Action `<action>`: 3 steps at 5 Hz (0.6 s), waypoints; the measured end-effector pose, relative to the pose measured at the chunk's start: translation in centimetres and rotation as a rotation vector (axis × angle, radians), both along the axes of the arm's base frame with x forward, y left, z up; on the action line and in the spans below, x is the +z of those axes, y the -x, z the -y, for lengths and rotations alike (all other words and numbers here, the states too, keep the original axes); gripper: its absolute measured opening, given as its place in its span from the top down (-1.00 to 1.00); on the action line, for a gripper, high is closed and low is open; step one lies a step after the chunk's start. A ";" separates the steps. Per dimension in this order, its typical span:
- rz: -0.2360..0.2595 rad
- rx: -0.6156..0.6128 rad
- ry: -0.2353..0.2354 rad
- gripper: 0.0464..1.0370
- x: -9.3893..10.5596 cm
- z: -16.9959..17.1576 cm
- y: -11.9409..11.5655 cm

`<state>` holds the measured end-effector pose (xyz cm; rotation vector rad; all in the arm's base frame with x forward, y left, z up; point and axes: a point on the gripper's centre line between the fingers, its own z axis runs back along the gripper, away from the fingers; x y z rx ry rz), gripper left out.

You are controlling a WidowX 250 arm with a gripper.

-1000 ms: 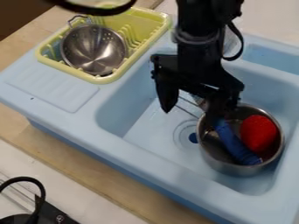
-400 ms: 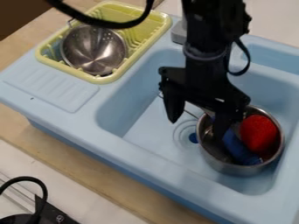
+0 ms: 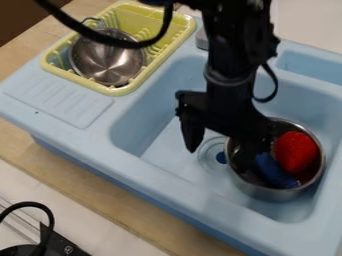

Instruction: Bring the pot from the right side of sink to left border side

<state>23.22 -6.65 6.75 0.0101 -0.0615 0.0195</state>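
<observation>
The black gripper (image 3: 222, 151) hangs over the sink basin, open, its fingers wide apart. One finger is outside the pot, over the basin floor left of it; the other reaches down inside, so the pot's left rim lies between them. The metal pot (image 3: 262, 192) stands in the right part of the light blue sink (image 3: 200, 186). Inside it are a red object (image 3: 296, 152) and a blue object (image 3: 274, 173). The gripper and arm hide the pot's upper left rim and its handle.
A yellow dish rack (image 3: 119, 91) with a metal colander (image 3: 107, 57) stands at the upper left. The ridged drainboard (image 3: 57, 102) lies below it. A dark drain (image 3: 221, 157) is left of the pot. Black cables hang from the arm near the rack.
The gripper has come down, with its right finger now lower in the pot. It swung slightly right, then back left. The pot and its contents have not visibly moved.
</observation>
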 end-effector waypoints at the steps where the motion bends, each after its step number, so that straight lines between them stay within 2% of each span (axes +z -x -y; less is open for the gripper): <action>1: 0.018 0.063 0.010 -0.92 -1.1 0.0 -0.1; 2: 0.045 0.107 0.022 -0.83 -1.4 0.1 -0.3; 3: 0.063 0.110 0.031 -0.32 -1.5 0.0 -0.6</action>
